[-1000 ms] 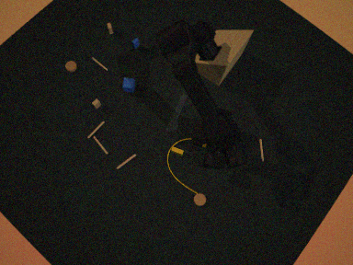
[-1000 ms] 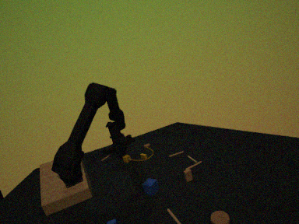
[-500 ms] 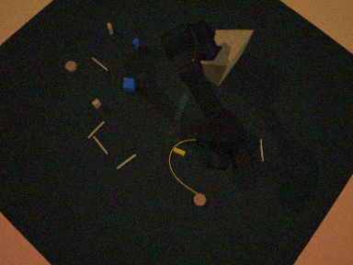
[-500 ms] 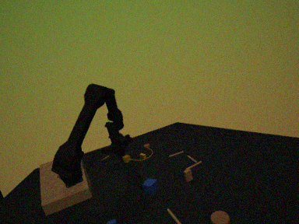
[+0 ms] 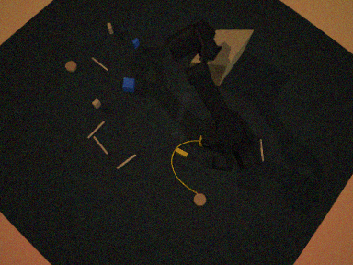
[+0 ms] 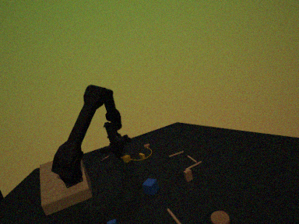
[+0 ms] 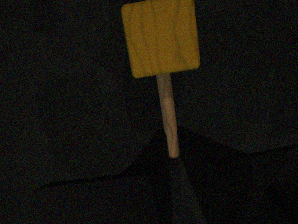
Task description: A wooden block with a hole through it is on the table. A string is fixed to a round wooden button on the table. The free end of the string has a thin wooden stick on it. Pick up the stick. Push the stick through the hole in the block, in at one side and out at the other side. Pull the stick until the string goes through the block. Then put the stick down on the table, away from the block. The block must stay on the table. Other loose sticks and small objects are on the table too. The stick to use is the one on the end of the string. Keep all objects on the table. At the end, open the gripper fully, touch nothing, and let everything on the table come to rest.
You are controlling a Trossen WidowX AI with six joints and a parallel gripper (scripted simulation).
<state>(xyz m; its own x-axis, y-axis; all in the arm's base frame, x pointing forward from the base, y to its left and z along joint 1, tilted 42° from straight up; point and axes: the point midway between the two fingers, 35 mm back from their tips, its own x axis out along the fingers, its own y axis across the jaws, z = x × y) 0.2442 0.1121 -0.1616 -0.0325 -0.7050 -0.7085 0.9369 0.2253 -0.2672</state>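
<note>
In the wrist view a yellow wooden block [image 7: 160, 37] sits at the top. A thin wooden stick [image 7: 167, 112] comes out of its near face and runs down to my gripper [image 7: 174, 161], which is shut on the stick's near end. In the top view the gripper [image 5: 209, 144] is low over the table, and only a sliver of the block [image 5: 200, 140] shows beside it. The yellow string [image 5: 173, 167] [image 6: 145, 158] curves from the block to the round wooden button [image 5: 199, 199] [image 6: 146, 145]. In the exterior view the block [image 6: 125, 158] lies just in front of the gripper [image 6: 120, 153].
A small yellow piece [image 5: 182, 152] [image 6: 142, 155] lies inside the string's curve. Loose sticks [image 5: 126, 161] [image 5: 96, 130] [image 5: 261, 150] lie around. To the left are a blue cube [image 5: 129, 85] [image 6: 149, 186], a small wooden cube [image 5: 96, 103] and a wooden disc [image 5: 71, 66]. The arm's base block [image 5: 236, 39] [image 6: 58, 194] stands at the back.
</note>
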